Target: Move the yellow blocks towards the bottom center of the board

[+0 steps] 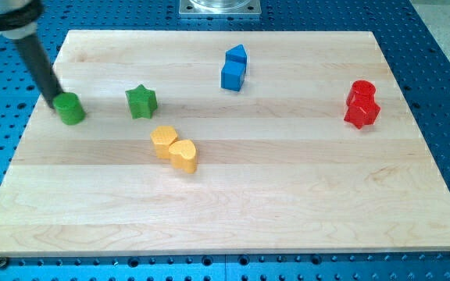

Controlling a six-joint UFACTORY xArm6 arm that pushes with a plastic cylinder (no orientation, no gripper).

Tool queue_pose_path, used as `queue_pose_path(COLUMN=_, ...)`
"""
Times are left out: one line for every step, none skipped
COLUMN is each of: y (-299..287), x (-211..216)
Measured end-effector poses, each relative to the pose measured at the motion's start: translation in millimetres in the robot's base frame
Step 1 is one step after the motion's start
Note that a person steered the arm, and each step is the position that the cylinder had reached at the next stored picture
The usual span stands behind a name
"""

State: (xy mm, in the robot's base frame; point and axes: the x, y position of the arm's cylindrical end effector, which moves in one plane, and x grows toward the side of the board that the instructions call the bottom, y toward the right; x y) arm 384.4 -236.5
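Observation:
Two yellow blocks lie touching, left of the board's middle: a hexagon-like yellow block (163,140) and a heart-like yellow block (184,154) just to its lower right. My tip (57,101) is at the view's left, touching the upper left side of a round green block (71,108). The tip is far to the left of the yellow blocks, with a green star block (141,101) between them.
Two blue blocks (234,68) stand together near the top centre. Two red blocks (361,104) stand together at the right. The wooden board (287,195) lies on a blue perforated table.

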Motion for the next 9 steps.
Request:
queue_pose_path(y=93.3, x=-18.4)
queue_pose_path(y=45.7, x=-4.8)
queue_pose_path(y=152.4, x=-5.4)
queue_pose_path(y=201.9, x=-9.8)
queue_pose_path(y=162.0, x=0.8)
queue_pose_path(y=121.5, x=42.0)
queue_pose_path(y=133.0, x=62.5)
queue_pose_path(y=112.1, x=86.0)
queue_pose_path(y=143.9, x=47.7)
